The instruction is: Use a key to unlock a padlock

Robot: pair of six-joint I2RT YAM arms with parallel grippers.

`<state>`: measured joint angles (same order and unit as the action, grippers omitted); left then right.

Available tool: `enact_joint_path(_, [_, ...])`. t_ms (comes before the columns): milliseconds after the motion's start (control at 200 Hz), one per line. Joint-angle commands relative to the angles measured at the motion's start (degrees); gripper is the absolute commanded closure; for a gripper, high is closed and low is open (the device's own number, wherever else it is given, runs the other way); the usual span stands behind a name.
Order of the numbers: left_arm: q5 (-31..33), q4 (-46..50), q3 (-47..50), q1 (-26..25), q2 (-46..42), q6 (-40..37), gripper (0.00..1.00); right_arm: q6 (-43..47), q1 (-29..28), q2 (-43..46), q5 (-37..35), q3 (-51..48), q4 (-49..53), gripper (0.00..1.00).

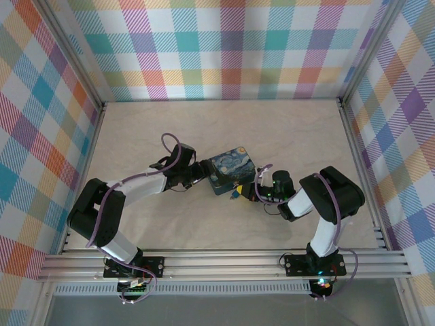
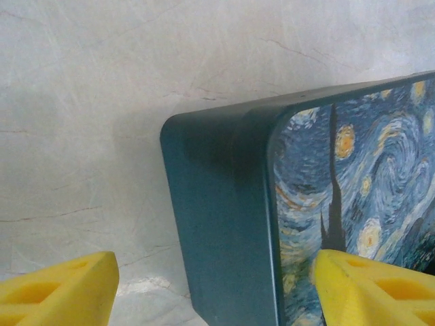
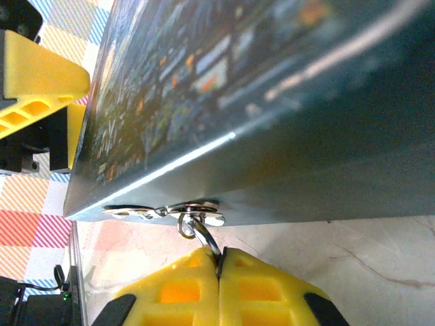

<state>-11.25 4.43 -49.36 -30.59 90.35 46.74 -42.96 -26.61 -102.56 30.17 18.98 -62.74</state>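
My right claw (image 3: 219, 272) is pinched shut on a thin metal ring (image 3: 202, 236) hanging at the lower edge of the night-sky tin (image 1: 230, 170); its wrist view shows this plainly, while the top view blurs it. The padlock (image 1: 234, 195) sits mid-bench at the tin's near side, too small for me to judge its axis. My left claw (image 2: 214, 282) stands wide astride the tin's left corner.
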Motion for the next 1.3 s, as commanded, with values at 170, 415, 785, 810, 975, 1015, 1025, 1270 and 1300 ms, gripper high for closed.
enact_joint_path(170, [0.7, 0.9, 2.6, -1.1, -2.1, 0.4, 0.24, -4.1, -0.1, 2.6, -2.1, -1.1, -2.7, 1.0])
enact_joint_path(415, [0.6, 0.8, 3.5, -1.1, -2.1, 0.7, 0.24, -7.4, -0.2, 3.1, -3.4, -1.6, -5.3, 1.0])
enact_joint_path(785, [0.4, 0.2, 4.4, -1.1, -1.9, 1.1, 0.24, -8.3, 0.0, 3.6, -4.7, -2.3, -5.8, 1.0])
enact_joint_path(810, [0.4, 0.2, 4.4, -1.1, -1.9, 1.1, 0.24, -8.3, 0.0, 3.7, -4.8, -2.4, -5.9, 1.0])
enact_joint_path(975, [0.6, 0.6, 4.2, -1.1, -2.2, 1.0, 0.23, -7.9, 0.6, 4.6, -5.5, -3.1, -5.3, 1.0])
enact_joint_path(1015, [0.7, 0.7, 4.1, -1.1, -2.2, 0.9, 0.23, -7.7, 0.8, 5.0, -5.6, -3.3, -5.0, 1.0])
enact_joint_path(1025, [0.7, 0.7, 4.2, -1.1, -2.3, 0.9, 0.23, -7.7, 0.8, 5.1, -5.6, -3.3, -4.9, 1.0])
enact_joint_path(1270, [0.2, -0.2, 4.2, -1.0, -2.9, 1.5, 0.22, -4.9, 1.6, 7.7, -6.3, -4.1, -0.4, 1.0])
enact_joint_path(1300, [0.0, -0.5, 4.3, -0.9, -3.0, 1.7, 0.22, -4.3, 1.7, 8.3, -6.6, -4.3, 0.6, 1.0])
